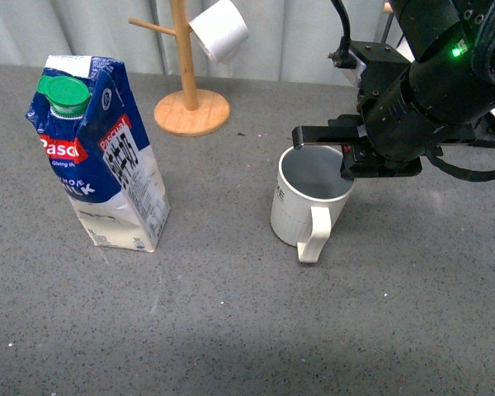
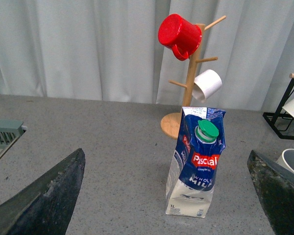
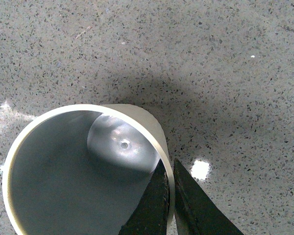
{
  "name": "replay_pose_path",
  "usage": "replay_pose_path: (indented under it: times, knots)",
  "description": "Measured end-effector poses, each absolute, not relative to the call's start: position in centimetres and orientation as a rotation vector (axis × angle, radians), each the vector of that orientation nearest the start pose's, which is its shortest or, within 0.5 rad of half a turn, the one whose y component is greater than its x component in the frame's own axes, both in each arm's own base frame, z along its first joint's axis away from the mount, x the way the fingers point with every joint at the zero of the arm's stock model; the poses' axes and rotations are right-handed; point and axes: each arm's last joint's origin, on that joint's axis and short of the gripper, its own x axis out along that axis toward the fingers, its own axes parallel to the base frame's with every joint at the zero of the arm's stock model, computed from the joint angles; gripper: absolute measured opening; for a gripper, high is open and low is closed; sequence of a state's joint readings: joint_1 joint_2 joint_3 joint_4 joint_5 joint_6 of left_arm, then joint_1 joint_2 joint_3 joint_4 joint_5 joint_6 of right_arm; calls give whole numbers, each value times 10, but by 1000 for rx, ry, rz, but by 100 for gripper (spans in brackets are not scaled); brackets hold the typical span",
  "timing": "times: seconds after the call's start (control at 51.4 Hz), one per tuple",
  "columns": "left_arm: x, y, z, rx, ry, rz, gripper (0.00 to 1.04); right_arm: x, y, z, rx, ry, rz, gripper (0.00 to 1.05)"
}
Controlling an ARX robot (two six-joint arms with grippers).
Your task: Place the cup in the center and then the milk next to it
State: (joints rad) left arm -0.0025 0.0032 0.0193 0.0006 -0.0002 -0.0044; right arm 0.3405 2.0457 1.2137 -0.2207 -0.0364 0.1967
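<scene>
Blue-and-white gable-top milk carton (image 1: pixel 99 165) with green screw cap stands upright on the grey speckled table (image 1: pixel 231 330), well left of the cream ribbed ceramic mug (image 1: pixel 301 210), upright, grey-blue inside. Right gripper (image 1: pixel 348 161) pinches the mug's right rim, one finger inside; left gripper (image 2: pixel 165 154) gapes wide, facing the carton

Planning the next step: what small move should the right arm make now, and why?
Probably open the right gripper and rise clear: it pinches the rim of the ribbed mug, which seems to stand mid-table already, and the milk carton stands further left.
</scene>
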Motion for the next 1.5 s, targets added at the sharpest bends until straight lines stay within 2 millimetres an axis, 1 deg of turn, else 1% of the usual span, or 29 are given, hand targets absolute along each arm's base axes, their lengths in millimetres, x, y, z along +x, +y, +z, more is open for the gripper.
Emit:
replay_pose_path:
  times: [0.097, 0.136, 0.214, 0.233, 0.292, 0.311, 0.35, 0.428, 0.467, 0.486, 0.583, 0.641, 0.68, 0.719, 0.778, 0.797, 0.836, 0.875, 0.914, 0.952, 1.05, 1.108, 1.166, 1.225, 1.244, 1.263, 1.302, 1.361, 1.497]
  knots:
    - [97, 0, 170, -4, -17, -2, 98, 375, 135, 113, 18, 1076, 240, 1]
    - [97, 0, 170, -4, -17, -2, 98, 375, 135, 113, 19, 1078, 240, 5]
    - [97, 0, 170, -4, -17, -2, 98, 375, 136, 113, 28, 1082, 246, 16]
    - [97, 0, 170, -4, -17, -2, 98, 375, 136, 113, 32, 1083, 250, 21]
    - [97, 0, 170, -4, -17, -2, 98, 375, 136, 114, 38, 1078, 249, 30]
    - [97, 0, 170, -4, -17, -2, 98, 376, 136, 115, 53, 1071, 255, 36]
    - [97, 0, 170, -4, -17, -2, 98, 377, 135, 118, 67, 1058, 260, 43]
    - [97, 0, 170, -4, -17, -2, 98, 377, 132, 133, 95, 989, 256, 59]
    - [97, 0, 170, -4, -17, -2, 98, 375, 129, 146, 103, 920, 252, 67]
    - [97, 0, 170, -4, -17, -2, 98, 375, 129, 148, 105, 906, 251, 69]
    - [97, 0, 170, -4, -17, -2, 98, 367, 122, 172, 108, 809, 220, 85]
    - [97, 0, 170, -4, -17, -2, 98, 363, 118, 181, 101, 760, 207, 94]
    - [97, 0, 170, -4, -17, -2, 98, 360, 117, 184, 101, 736, 198, 97]
    - [97, 0, 170, -4, -17, -2, 98, 358, 115, 185, 89, 716, 186, 96]
    - [97, 0, 170, -4, -17, -2, 98, 355, 110, 178, 21, 507, 90, 86]
    - [97, 0, 170, -4, -17, -2, 98, 353, 108, 176, 10, 470, 72, 85]
    - [97, 0, 170, -4, -17, -3, 98, 347, 103, 169, -5, 383, 32, 79]
    - [97, 0, 170, -4, -17, -3, 98, 335, 94, 162, -6, 273, 23, 72]
    - [97, 0, 170, -4, -16, 0, 98, 325, 87, 160, -4, 207, 17, 67]
    - [97, 0, 170, -4, -16, 0, 98, 316, 80, 161, 1, 148, 11, 62]
    - [97, 0, 170, -4, -17, 0, 98, 292, 63, 176, 16, 10, 3, 46]
    - [97, 0, 170, -4, -17, -1, 98, 280, 55, 181, 17, -19, 0, 37]
    - [97, 0, 170, -4, -17, -2, 98, 268, 48, 180, 12, -17, -2, 28]
    - [97, 0, 170, -4, -17, -2, 98, 257, 42, 173, 4, 5, -1, 17]
    - [97, 0, 170, -4, -17, -2, 98, 255, 41, 171, 3, 8, -1, 15]
    - [97, 0, 170, -4, -16, -2, 98, 250, 39, 168, 3, 2, 0, 10]
    - [97, 0, 170, -4, -17, -2, 98, 243, 35, 163, 1, 11, 3, 3]
    - [97, 0, 170, -4, -17, -1, 98, 232, 32, 159, -4, 24, 6, 1]
    - [97, 0, 170, -4, -17, -2, 98, 207, 20, 161, -2, 14, 0, 1]
